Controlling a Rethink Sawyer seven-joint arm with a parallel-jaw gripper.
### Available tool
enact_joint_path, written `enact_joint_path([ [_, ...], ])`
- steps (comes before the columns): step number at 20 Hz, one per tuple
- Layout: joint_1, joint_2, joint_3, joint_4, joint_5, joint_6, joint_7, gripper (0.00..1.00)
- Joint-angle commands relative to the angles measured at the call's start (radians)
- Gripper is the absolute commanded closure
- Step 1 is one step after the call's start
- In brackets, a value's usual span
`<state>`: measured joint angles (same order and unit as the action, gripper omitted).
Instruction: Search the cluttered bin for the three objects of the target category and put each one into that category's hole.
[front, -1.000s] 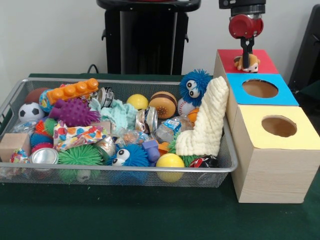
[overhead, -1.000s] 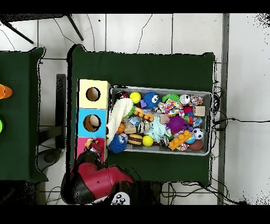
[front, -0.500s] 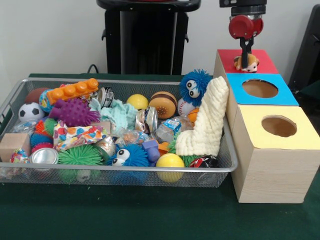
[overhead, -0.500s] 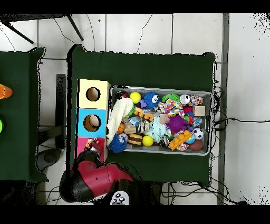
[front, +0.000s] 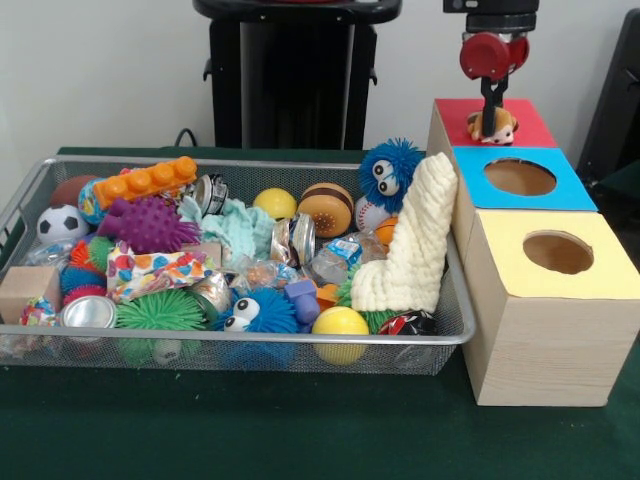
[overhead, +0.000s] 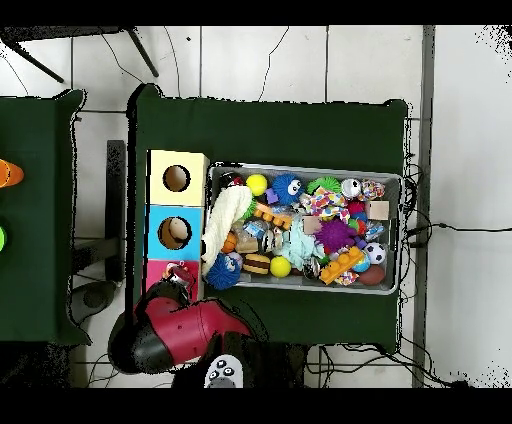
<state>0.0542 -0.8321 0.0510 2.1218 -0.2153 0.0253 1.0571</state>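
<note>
Looking from the front, we see the wire bin (front: 240, 345) still crammed with toys, so plenty of searching remains. At the far end, the small orange plush (front: 494, 128) sits in the red box's (front: 527, 120) hole, the gripper (front: 492, 105) pinched narrow on its top.

Wire bin (front: 455, 335) left of box row (front: 545, 330), small toy (front: 494, 126) on farthest box, gripper (front: 490, 102) above

The arm (overhead: 175, 335) covers the red box's (front: 520, 122) hole from overhead, the small toy (front: 493, 126) hides it in front, and the gripper's (front: 491, 100) grip is unclear.
</note>
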Motion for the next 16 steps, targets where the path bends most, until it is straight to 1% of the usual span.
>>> enact_joint_path([
  [1, -0.081, 0.261, -0.022, 0.130, -0.078, 0.479, 0.019, 1.00],
  [6, -0.070, 0.267, -0.022, 0.116, -0.073, 0.543, 0.028, 1.00],
  [8, -0.065, 0.266, -0.028, 0.114, -0.072, 0.550, 0.038, 1.00],
  [13, -0.082, 0.267, -0.006, 0.115, -0.094, 0.524, 0.029, 1.00],
  [16, -0.093, 0.261, -0.003, 0.126, -0.077, 0.526, 0.051, 1.00],
])
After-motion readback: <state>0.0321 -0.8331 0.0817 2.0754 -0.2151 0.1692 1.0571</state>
